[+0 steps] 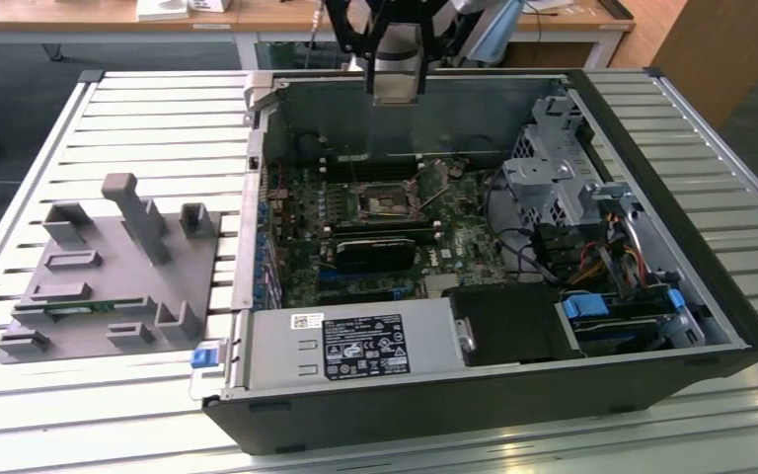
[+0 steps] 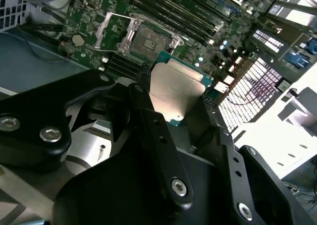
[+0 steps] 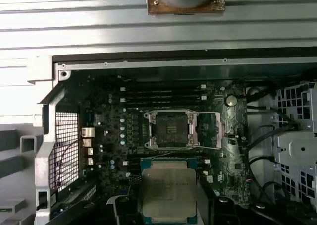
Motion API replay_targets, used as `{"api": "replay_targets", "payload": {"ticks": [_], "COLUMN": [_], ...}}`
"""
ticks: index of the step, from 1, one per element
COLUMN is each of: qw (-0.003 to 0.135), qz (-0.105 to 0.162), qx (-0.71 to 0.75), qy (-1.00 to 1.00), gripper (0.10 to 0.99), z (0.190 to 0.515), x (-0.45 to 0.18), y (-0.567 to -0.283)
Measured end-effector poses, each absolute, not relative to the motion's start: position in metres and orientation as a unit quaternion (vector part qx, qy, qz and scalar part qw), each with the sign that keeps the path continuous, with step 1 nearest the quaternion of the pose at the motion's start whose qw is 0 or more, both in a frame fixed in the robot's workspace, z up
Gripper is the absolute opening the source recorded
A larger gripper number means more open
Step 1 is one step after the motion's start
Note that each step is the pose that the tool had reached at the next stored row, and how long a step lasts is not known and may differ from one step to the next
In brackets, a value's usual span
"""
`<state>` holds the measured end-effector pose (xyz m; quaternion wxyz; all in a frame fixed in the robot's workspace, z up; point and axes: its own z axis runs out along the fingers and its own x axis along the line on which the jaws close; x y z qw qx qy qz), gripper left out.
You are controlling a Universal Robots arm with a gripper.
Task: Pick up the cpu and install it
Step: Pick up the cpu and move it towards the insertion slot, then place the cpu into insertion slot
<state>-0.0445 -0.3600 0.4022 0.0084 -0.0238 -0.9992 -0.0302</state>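
Observation:
The cpu [image 2: 174, 97], a thin square chip with a silver-grey metal top and green edge, sits between my gripper's [image 2: 176, 86] black fingers, which are shut on its two sides. In the first wrist view the cpu [image 3: 168, 190] hangs above the motherboard, a short way from the socket [image 3: 171, 128]. The socket is open, its metal frame flipped aside, and it holds no chip [image 2: 148, 41]. In the exterior view my gripper [image 1: 395, 84] is high over the back wall of the open computer case, well above the socket [image 1: 386, 204].
The case [image 1: 695, 296] lies open on a slatted metal table [image 1: 155, 118]. Inside are a power supply [image 1: 352, 346], a drive cage [image 1: 557, 178] with cables, and memory slots [image 3: 163, 93]. A grey fixture plate [image 1: 103, 286] stands at the exterior view's left.

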Motion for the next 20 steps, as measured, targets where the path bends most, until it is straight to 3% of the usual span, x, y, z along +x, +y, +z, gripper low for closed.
{"api": "replay_targets", "payload": {"ticks": [20], "qw": [0.005], "qz": [-0.03], "qx": [-0.111], "qy": [-0.993], "gripper": [0.529], "z": [0.4014], "x": [-0.0391], "y": [-0.3598]}}
